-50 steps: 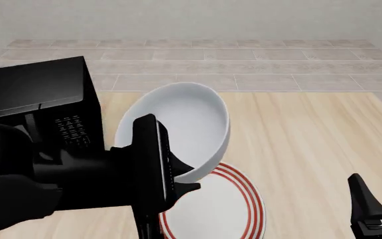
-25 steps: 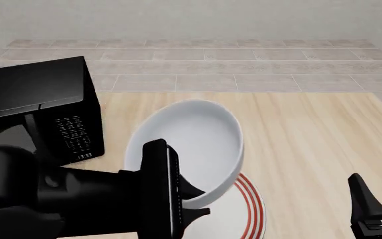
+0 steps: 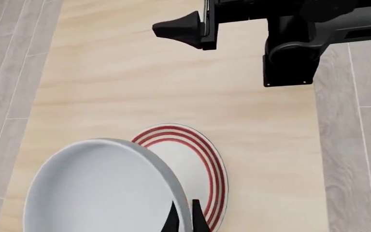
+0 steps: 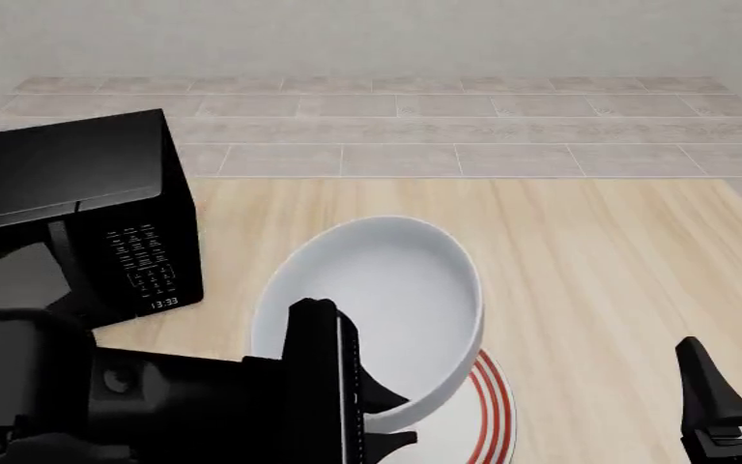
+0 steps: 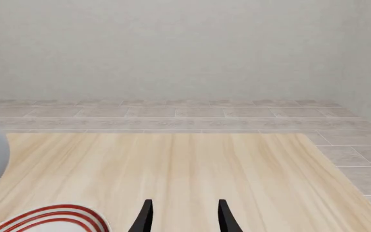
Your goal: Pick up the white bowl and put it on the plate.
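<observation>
The bowl (image 4: 378, 309) looks rigid, glossy and likely slippery, probably light but breakable, so its thin rim is the sensible hold. The left gripper (image 3: 184, 220) pinches that rim at its near edge, jaws narrow, one finger inside and one outside. The bowl hangs tilted, reaching forward from the jaws, over the plate (image 4: 481, 411) just beneath. The right gripper (image 5: 182, 217), jaws apart and empty, waits well to the side.
</observation>
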